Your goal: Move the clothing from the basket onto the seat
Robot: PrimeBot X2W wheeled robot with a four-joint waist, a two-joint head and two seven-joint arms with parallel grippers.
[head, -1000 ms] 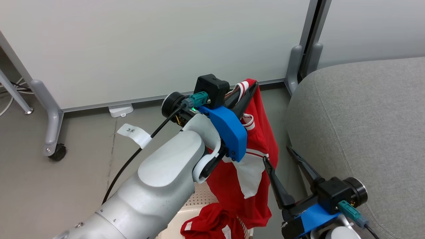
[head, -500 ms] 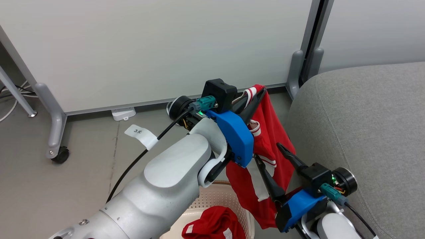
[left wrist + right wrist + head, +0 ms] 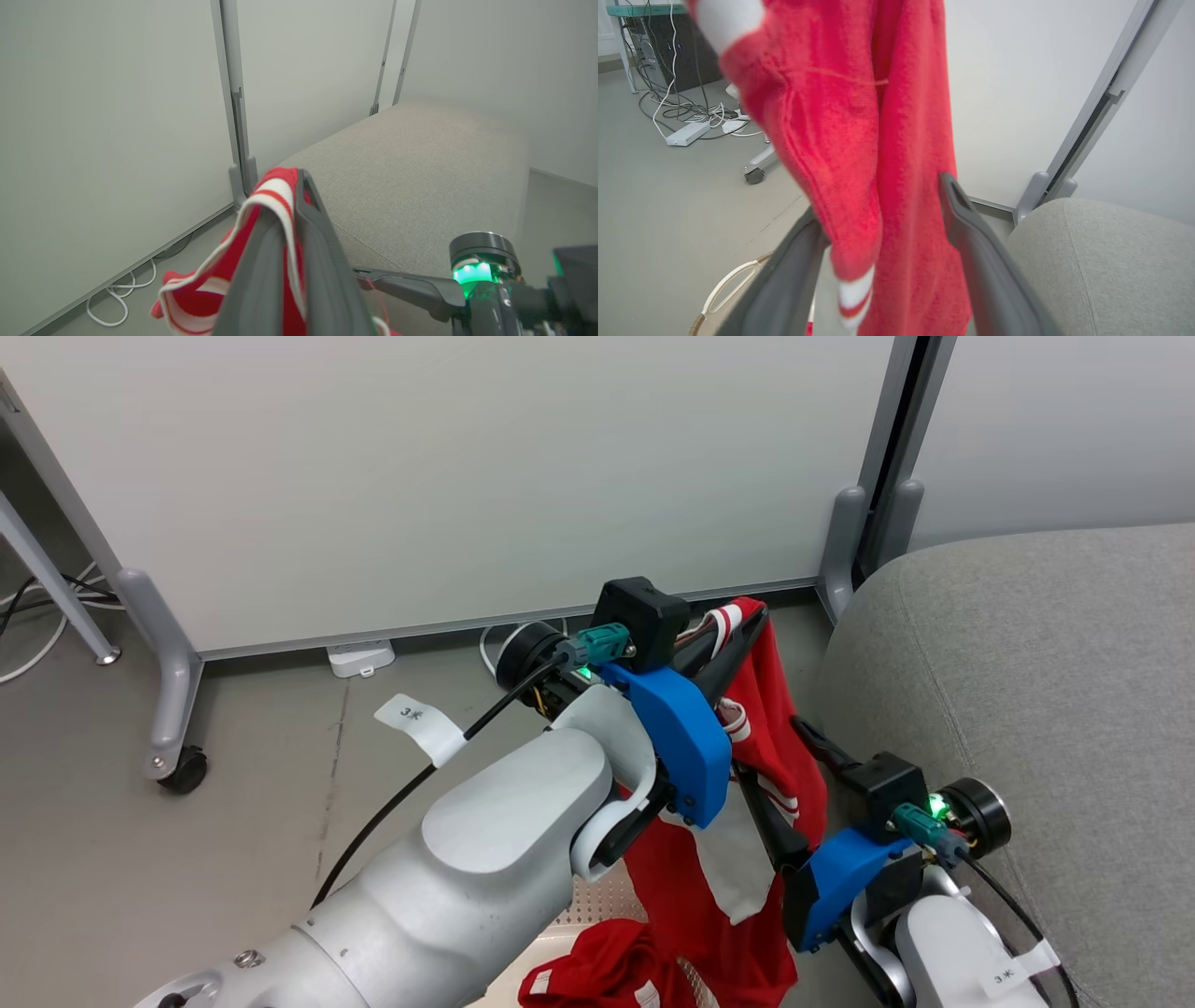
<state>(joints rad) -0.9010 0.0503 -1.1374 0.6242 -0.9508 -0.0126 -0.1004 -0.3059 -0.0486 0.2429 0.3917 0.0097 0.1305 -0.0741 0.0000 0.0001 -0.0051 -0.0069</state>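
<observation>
My left gripper [image 3: 739, 627] is shut on the top edge of a red clothing piece with white stripes [image 3: 789, 775], which hangs down beside the grey seat [image 3: 1027, 691]. In the left wrist view the gripper [image 3: 290, 186] pinches the striped hem [image 3: 201, 289], with the seat [image 3: 420, 168] beyond. My right gripper [image 3: 770, 751] stands open, its fingers on either side of the hanging clothing. In the right wrist view the red fabric [image 3: 887, 140] hangs between its fingers [image 3: 971, 233]. A second red piece [image 3: 597, 975] lies in the cream basket [image 3: 569, 915] below.
White partition panels on grey wheeled feet [image 3: 173, 709] stand behind, with a white box [image 3: 359, 658] at their base. Cables and a power strip [image 3: 686, 133] lie on the floor at the left. The basket's handle [image 3: 724, 284] shows below my right gripper.
The camera has shifted. My right gripper has come in towards the hanging clothing, and its open fingers now straddle it. The left gripper keeps its hold.
</observation>
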